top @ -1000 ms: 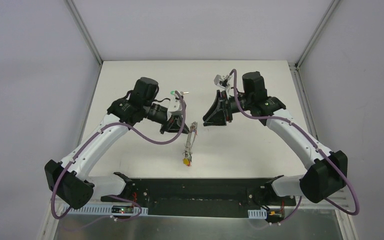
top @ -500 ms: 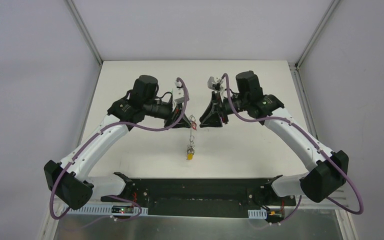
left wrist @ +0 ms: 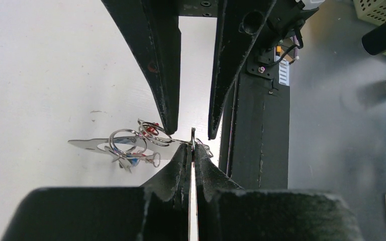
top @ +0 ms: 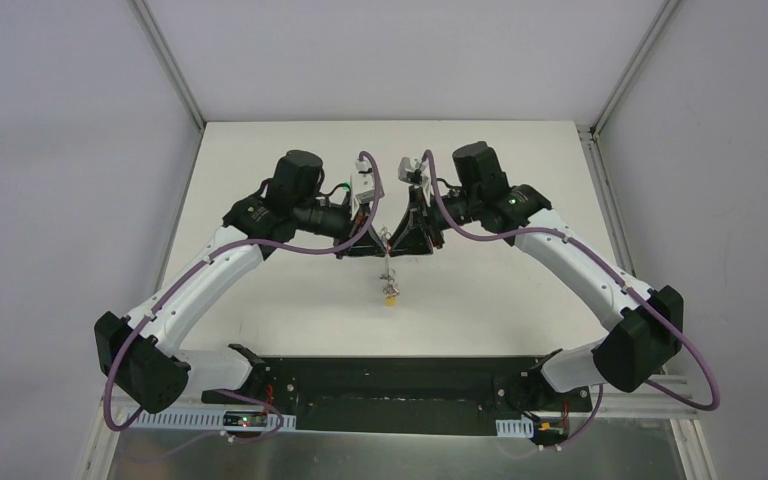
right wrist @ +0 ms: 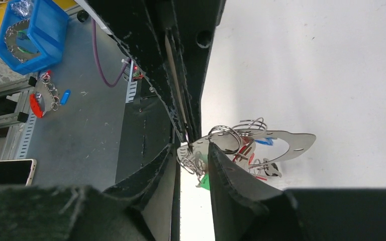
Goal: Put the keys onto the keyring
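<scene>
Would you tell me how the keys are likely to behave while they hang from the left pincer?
Probably floppy: the keys dangle in a loose string below the left pincer, so they may swing. Likely light, since only the thin keyring plate carries them. The smooth metal might slip or twist in the grip.

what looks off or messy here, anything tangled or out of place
Nothing spilled or broken. The keys dangle as a tangled clump of small rings and coloured tags from the shut left gripper, with the right gripper part open around the same spot.
</scene>
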Controlling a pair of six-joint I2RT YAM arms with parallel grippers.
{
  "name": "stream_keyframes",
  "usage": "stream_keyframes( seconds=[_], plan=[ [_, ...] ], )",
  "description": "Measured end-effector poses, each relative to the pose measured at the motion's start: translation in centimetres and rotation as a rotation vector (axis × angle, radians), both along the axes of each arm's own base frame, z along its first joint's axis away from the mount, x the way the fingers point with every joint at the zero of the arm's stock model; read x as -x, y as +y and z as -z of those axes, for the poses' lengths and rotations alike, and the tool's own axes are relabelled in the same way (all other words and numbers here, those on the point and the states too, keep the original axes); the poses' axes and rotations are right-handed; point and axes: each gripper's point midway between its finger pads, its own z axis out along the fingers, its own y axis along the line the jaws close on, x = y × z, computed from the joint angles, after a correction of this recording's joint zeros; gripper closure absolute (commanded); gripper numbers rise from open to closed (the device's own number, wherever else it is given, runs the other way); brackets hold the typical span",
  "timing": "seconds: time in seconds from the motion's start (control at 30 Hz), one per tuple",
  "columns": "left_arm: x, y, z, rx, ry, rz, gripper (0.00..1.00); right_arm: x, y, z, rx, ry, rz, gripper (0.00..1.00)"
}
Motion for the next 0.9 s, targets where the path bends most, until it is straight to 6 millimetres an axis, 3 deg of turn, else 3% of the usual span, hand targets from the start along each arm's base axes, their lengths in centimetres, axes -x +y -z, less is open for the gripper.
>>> stream_keyframes(
  seconds=[0.13,0.3,0.53,0.73,0.9],
  plan=[
    [-0.2,0.0,0.1,-0.002,-0.005,-0.007,1.0,0.1,0.4,-0.3,-0.001,-0.017,-0.011,0.76],
    [-0.2,0.0,0.1,-0.005,0.001,-0.013,1.0,0.1,0.6,0.0,0.008,-0.023,-0.015,0.96],
    [-0.3,0.1,0.2,-0.009,0.007,-0.021,1.0,0.0,0.6,0.3,0.012,-0.049,-0.024,1.0],
    [0.1,0.3,0.6,-0.022,-0.012,0.01,0.65,-0.1,0.3,1.2,0.03,-0.155,-0.063,1.0],
    [0.9,0.8,0.0,-0.039,-0.039,0.063,0.5,-0.8,-1.4,4.2,0.131,-0.293,-0.08,1.0]
  ],
)
